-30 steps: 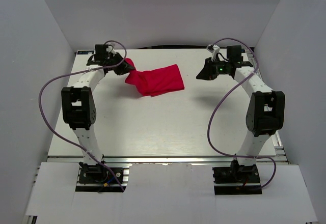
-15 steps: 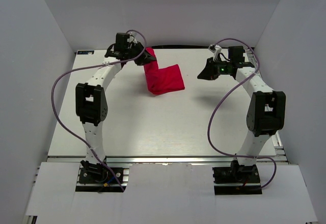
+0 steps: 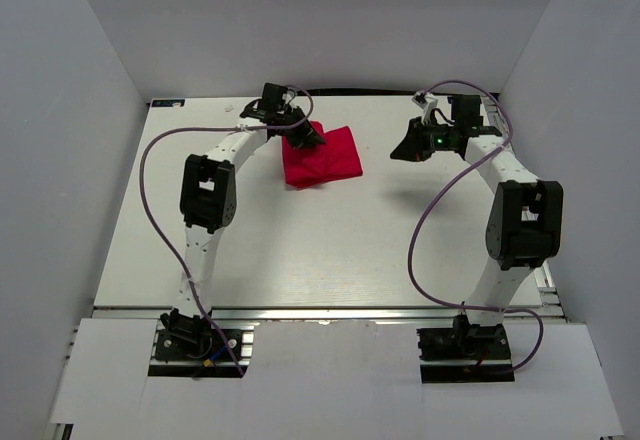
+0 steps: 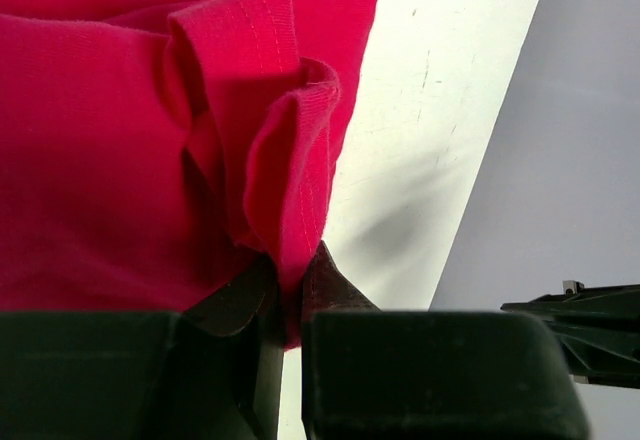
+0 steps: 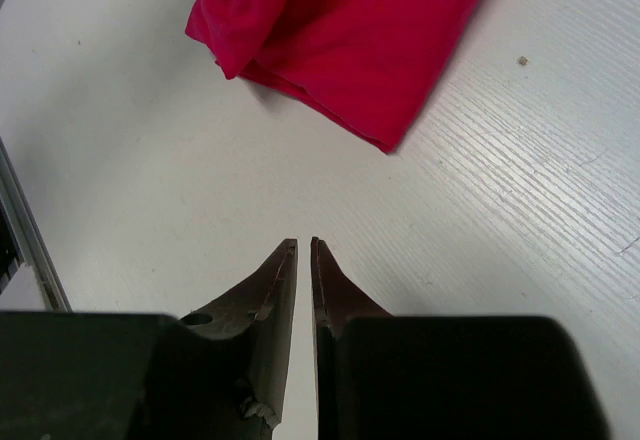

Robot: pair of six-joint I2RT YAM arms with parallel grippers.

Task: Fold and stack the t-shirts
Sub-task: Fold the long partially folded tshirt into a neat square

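Noted plain bright red cloth t-shirt (image 3: 322, 157) lying part-folded at far middle of white table (image 3: 300, 250), stitched hem nipped tight in left gripper (image 4: 290, 270), right gripper (image 5: 303, 245) near-closed, empty, apart; judged light, limp, best taken at hemmed corners.

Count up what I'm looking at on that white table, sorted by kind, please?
red t-shirt: 1
robot arms: 2
purple cables: 2
Total: 5
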